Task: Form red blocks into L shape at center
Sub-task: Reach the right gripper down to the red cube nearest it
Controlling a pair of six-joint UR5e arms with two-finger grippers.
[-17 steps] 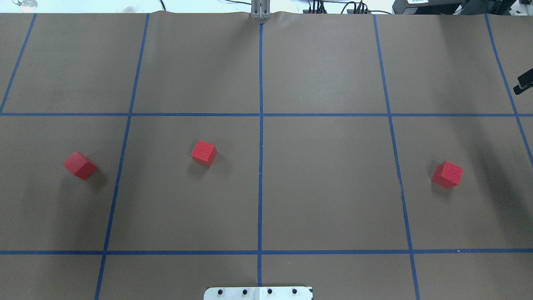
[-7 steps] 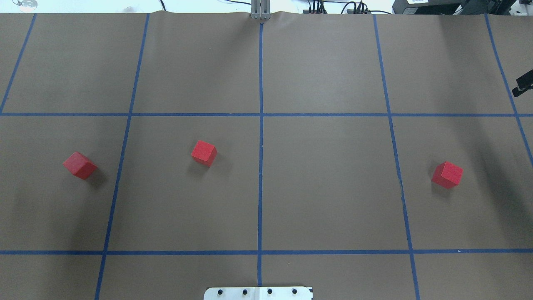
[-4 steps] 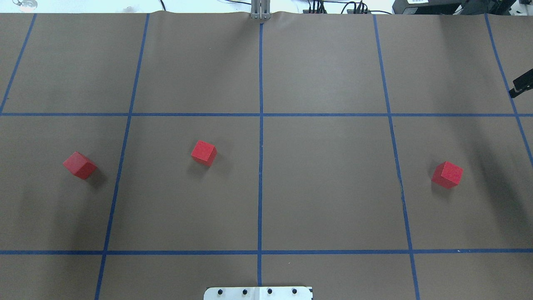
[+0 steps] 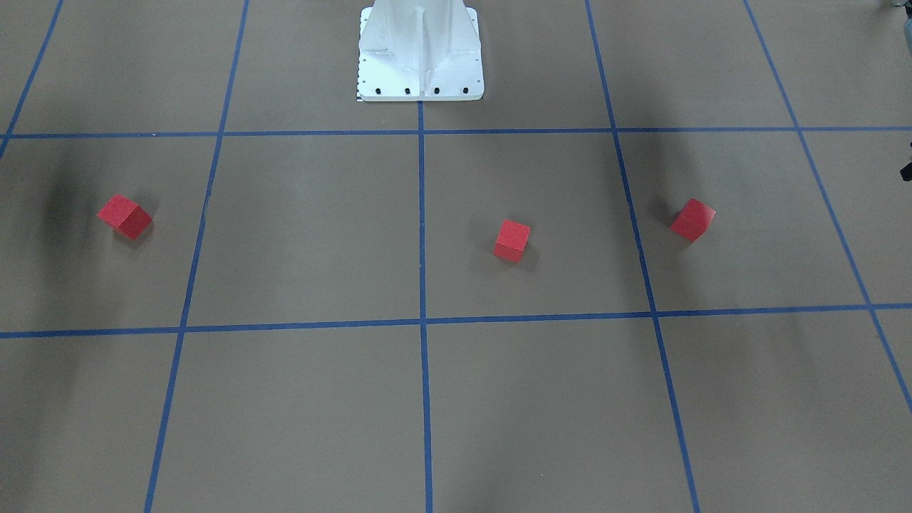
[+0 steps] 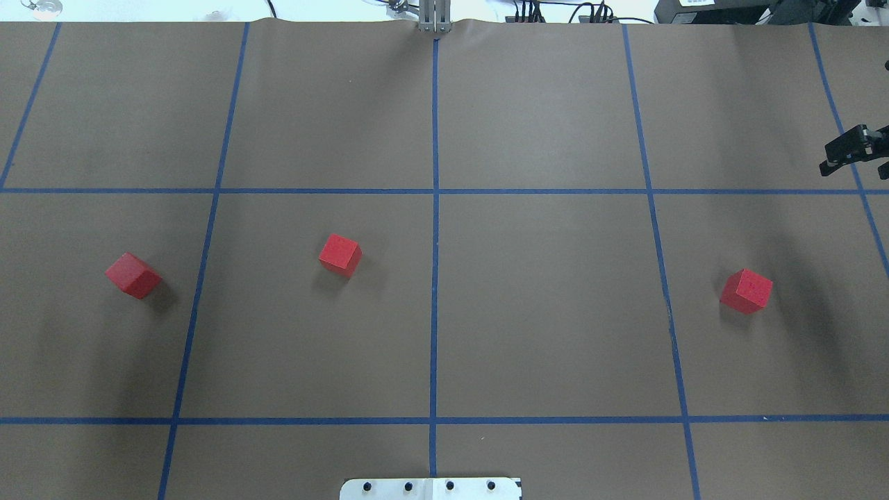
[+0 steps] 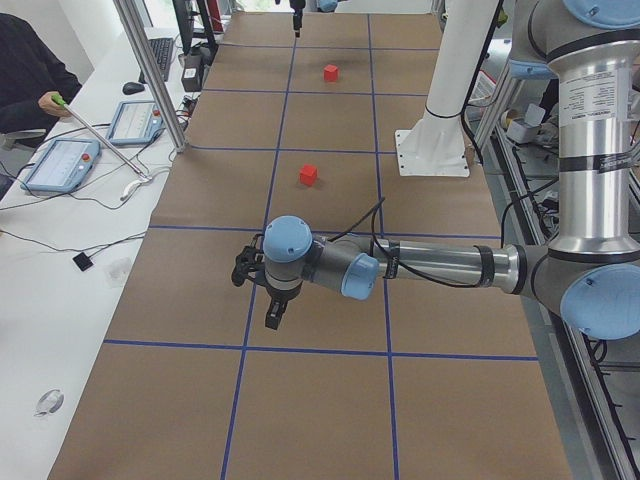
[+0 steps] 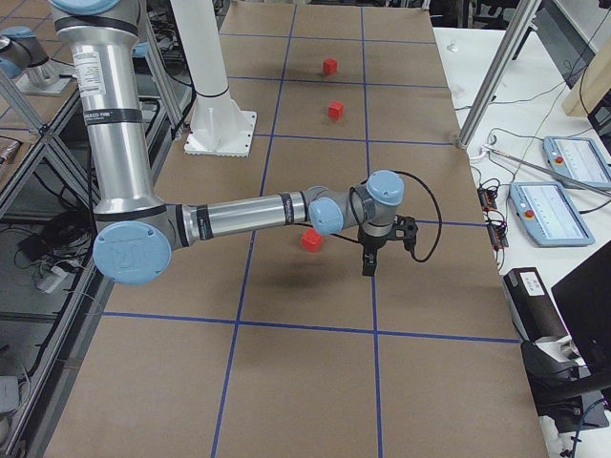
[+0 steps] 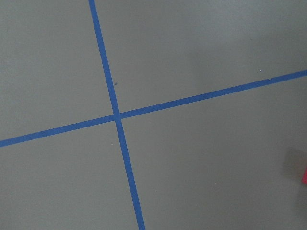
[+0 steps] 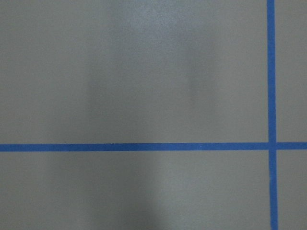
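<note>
No legible text in any view; printed label (image 6: 578,95) on the left arm's upright tube, up and right of the white base (image 6: 432,152); matching label (image 7: 95,88) on the right arm's tube; both too small to read; pendant screens (image 7: 554,205), well off from the base, blurred

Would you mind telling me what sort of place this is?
Most likely a robotics lab: a robot arm reaches over a paper-covered table marked with a blue tape grid, and touchscreen control pendants lie on a side bench.
</note>
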